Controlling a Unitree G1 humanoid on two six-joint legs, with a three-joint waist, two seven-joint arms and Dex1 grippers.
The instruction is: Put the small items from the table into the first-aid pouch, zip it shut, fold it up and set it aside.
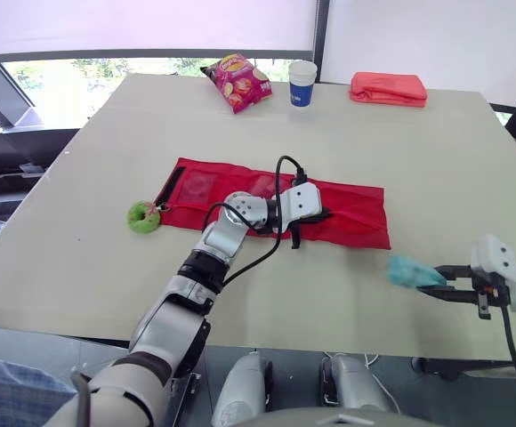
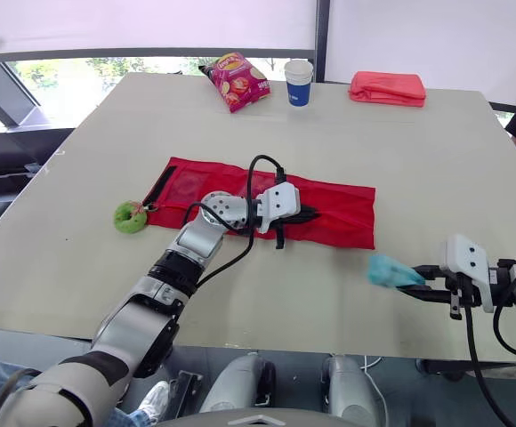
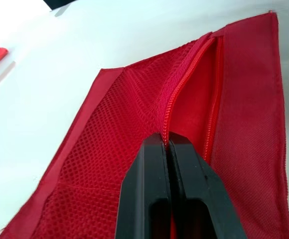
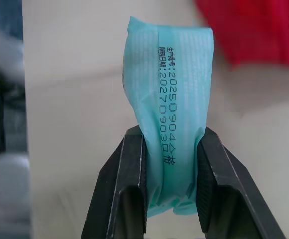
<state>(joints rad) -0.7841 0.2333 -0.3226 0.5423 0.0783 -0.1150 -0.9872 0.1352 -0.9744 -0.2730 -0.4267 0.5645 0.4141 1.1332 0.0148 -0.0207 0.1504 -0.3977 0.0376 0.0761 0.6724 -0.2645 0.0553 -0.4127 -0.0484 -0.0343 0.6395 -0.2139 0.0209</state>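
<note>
Pinching the teal packet point(image 4: 172, 74) by its lower end, the right gripper point(image 4: 169, 144) is hovering over the near right part of the table point(image 1: 418, 151), its two black fingers clamping the wrapper from either side so that most of the packet is sticking out beyond the tips. That packet is looking light, soft and crinkly, a sealed film sachet with a printed date line, so it is probably bending and sliding easily under pressure; a grip low on its body, as here, is leaving the free end available to lead into an opening. Lying flat across the middle of the table, the red first-aid pouch point(image 1: 347, 209) is sitting apart from the packet, farther in and toward the robot's left. It is thin, limp fabric with mesh panels, likely sagging shut unless an edge is being lifted. On it, the left gripper point(image 3: 165, 138) is resting with its fingers pressed together on the mesh lip right at the zipper point(image 3: 184, 79), which is gaping open beyond the fingertips. That lip beside the zip teeth is seeming the sensible place to hold, since the flat panels are offering nothing to pinch. At the pouch's left end a green ring point(image 1: 142, 216) is lying against its strap.
</note>
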